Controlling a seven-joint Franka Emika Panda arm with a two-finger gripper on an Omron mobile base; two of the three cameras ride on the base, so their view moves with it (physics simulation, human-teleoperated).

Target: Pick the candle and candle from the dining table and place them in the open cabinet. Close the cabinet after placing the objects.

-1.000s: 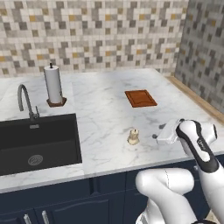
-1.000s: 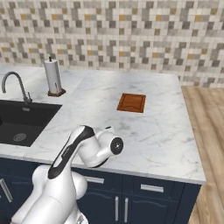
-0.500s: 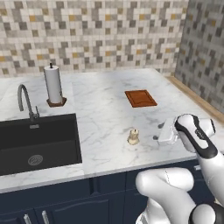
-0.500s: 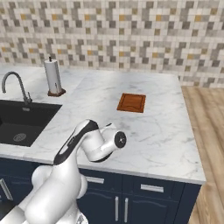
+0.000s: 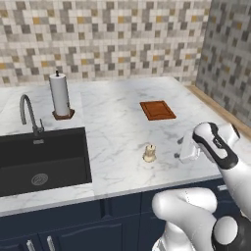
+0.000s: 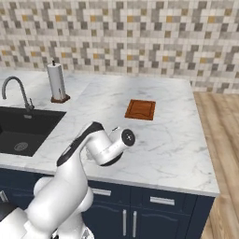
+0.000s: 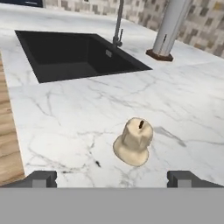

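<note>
Two-finger gripper (image 7: pixel 112 178) on white arm: low over the white grey-veined marble dining table (image 5: pixel 117 122), jaws spread wide, nothing between them; tips at 7 and 5 o'clock in the hand view.

Pale cream candle with narrower top and dark wick (image 7: pixel 134 141): upright on the marble, just ahead of the open jaws at 12 o'clock, untouched; in the left base view (image 5: pixel 150 153) at 9 o'clock from the hand, near the front edge.

Beyond, at 11 o'clock in the hand view: black sink basin (image 7: pixel 78 54), curved grey faucet (image 7: pixel 118 26). At 1 o'clock: white paper-towel roll on brown base (image 7: pixel 168 28). Brown square board (image 5: pixel 157 110) further back.

Risks: flared base and narrow top, likely to tip or skid if one finger lands first; high pinch on the taper may squeeze it out; low approach may scrape the marble.
</note>
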